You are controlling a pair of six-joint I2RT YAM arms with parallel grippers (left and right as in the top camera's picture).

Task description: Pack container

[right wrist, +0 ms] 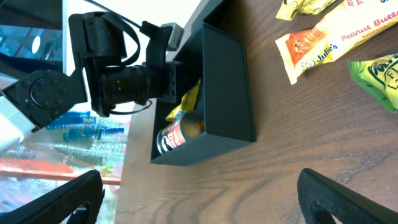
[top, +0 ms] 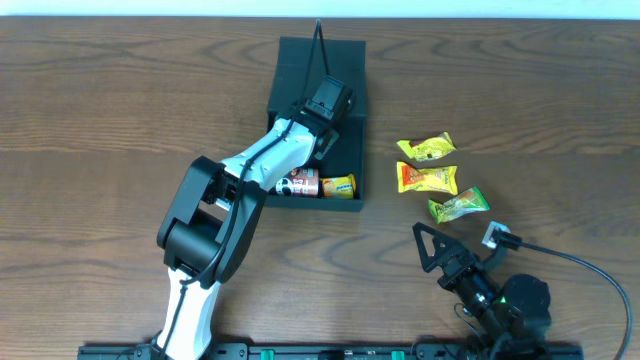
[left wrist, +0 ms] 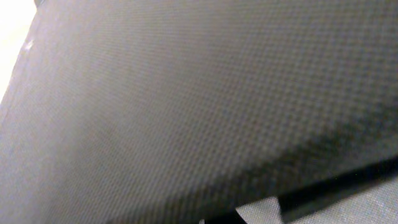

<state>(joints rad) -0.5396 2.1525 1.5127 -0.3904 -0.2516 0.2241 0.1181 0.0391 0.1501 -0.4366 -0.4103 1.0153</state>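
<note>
The box [top: 312, 204] sits on the table [top: 100, 120] at centre, towards the far edge, with its lid [top: 305, 60] standing up at the far side. The left claw [top: 333, 97] reaches into the box from the near left and sits over the far half of the inside, close to the lid. From overhead its fingertips are hidden by the wrist. The left wrist view shows only a dark, finely textured surface [left wrist: 186, 112] pressed close to the lens, but this claw is clenched.

Two items lie along the box's near wall, a brown pack [top: 298, 183] and, just beside it, a yellow pack [top: 339, 185]. The right wrist view shows both in the same end of the box [right wrist: 227, 81], the brown pack [right wrist: 177, 134] and the yellow pack [right wrist: 186, 99].

The right claw [top: 425, 248] is raised at the near right, well apart from the box and pointing towards it. It is released and holds nothing, with its fingers [right wrist: 348, 199] spread wide.

Three packets lie on the table to the right of the box, between it and the right claw. They are a yellow packet [top: 427, 148] farthest, an orange packet [top: 428, 178] in the middle and a green packet [top: 460, 205] nearest that claw.
</note>
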